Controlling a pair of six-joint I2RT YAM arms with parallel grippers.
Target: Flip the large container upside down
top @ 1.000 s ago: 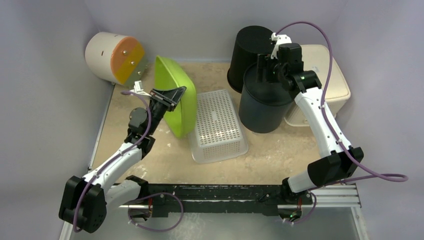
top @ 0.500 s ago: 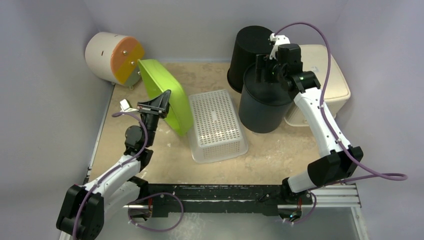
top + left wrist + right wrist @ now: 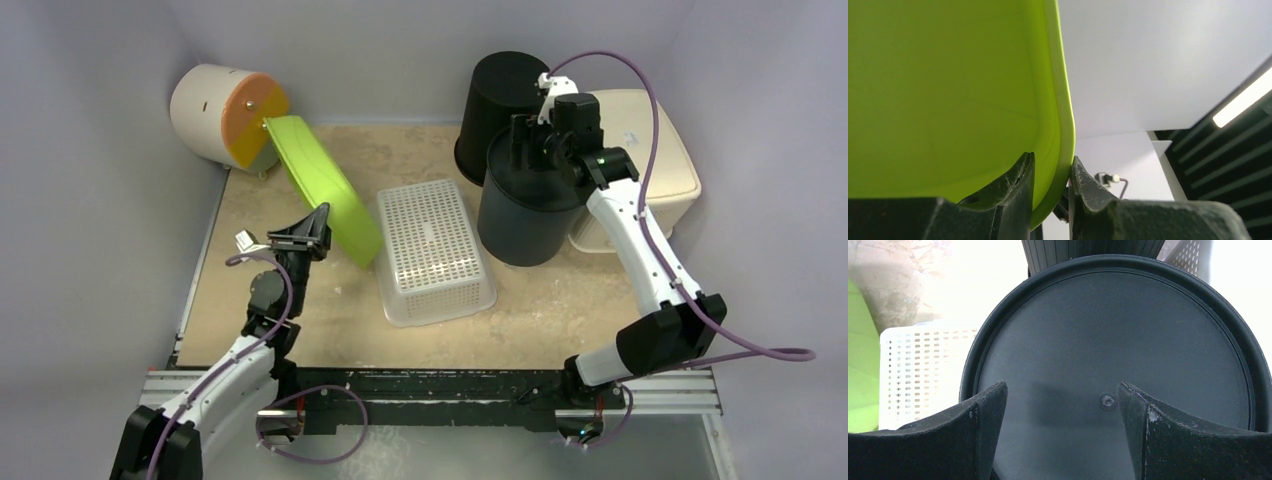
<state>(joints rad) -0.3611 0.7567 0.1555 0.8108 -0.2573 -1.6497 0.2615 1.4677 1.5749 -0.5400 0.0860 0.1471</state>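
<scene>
Sandy tabletop (image 3: 560, 300), grey walls on three sides. From above, the green bin (image 3: 325, 190) stands tilted on one edge at left rear, its lower end just beside the white basket (image 3: 432, 250). Judgement: thin moulded plastic, light, stiff enough to pivot by its rim, and glossy (slip is likely under a loose pinch). The rim is the only practical hold. The left gripper (image 3: 318, 222) meets it at the near rim. The right gripper (image 3: 535, 140) hovers over a black bucket (image 3: 525, 215), well apart from the bin.

Left wrist view: the bin (image 3: 948, 90) fills the left half of the frame. The fingers (image 3: 1015, 180) stand narrowly parted, one inside the wall, one outside, pinching the rim. Firmness cannot be told.

Right wrist view: fingers (image 3: 983, 410) are spread wide above the bucket's upturned base (image 3: 1113, 340), holding nothing.
</scene>
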